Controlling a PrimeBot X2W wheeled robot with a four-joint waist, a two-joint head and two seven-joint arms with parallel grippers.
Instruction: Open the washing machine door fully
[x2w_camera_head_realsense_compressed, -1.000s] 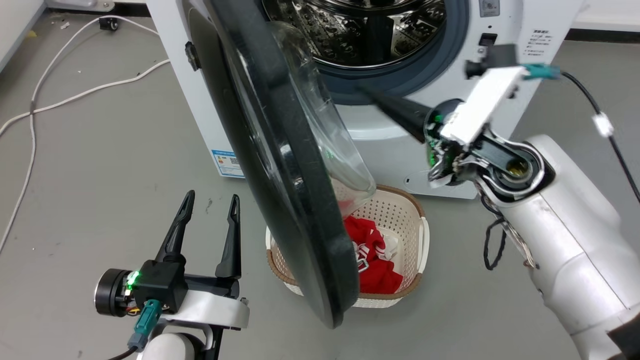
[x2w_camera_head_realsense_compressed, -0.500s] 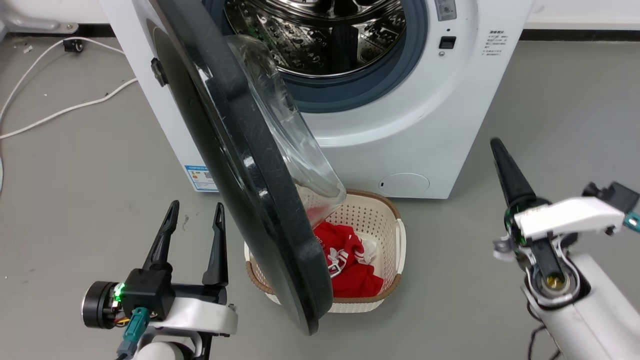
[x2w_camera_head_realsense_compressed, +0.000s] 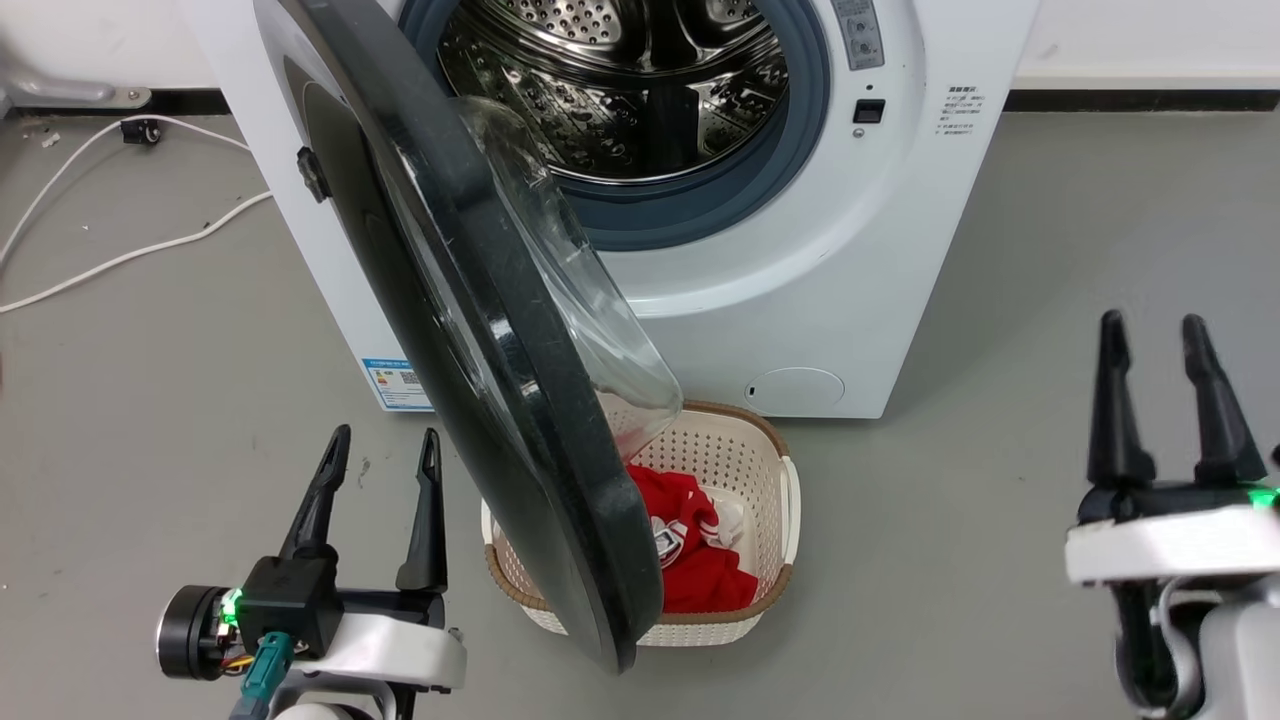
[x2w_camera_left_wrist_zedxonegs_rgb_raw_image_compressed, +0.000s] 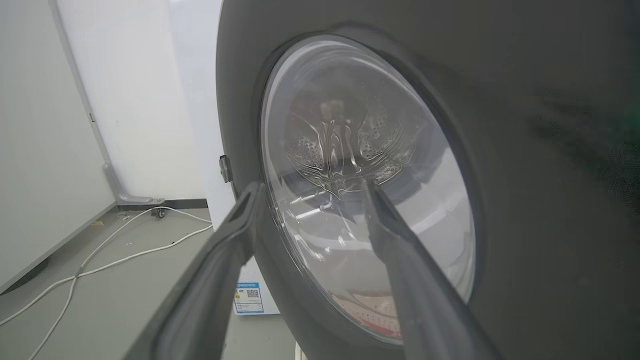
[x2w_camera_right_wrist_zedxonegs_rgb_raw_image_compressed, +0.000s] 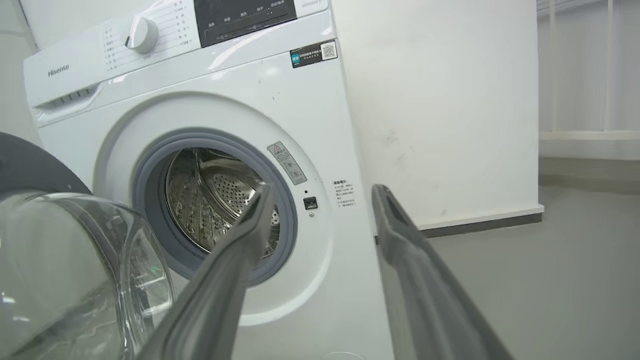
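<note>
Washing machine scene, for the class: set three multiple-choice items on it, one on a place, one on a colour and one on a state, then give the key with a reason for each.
1. Where does the laundry basket stand relative to the washing machine?
A. On top of it
B. On the floor in front of it
C. Inside it

2. What colour is the main garment in the basket?
A. Red
B. Blue
C. Green

3. What state is the washing machine door in?
A. Shut
B. Lying on the floor
C. Swung open

Key:
1 B, it sits on the grey floor below the door's lower edge.
2 A, red cloth lies in it.
3 C, the steel drum is exposed.
</note>
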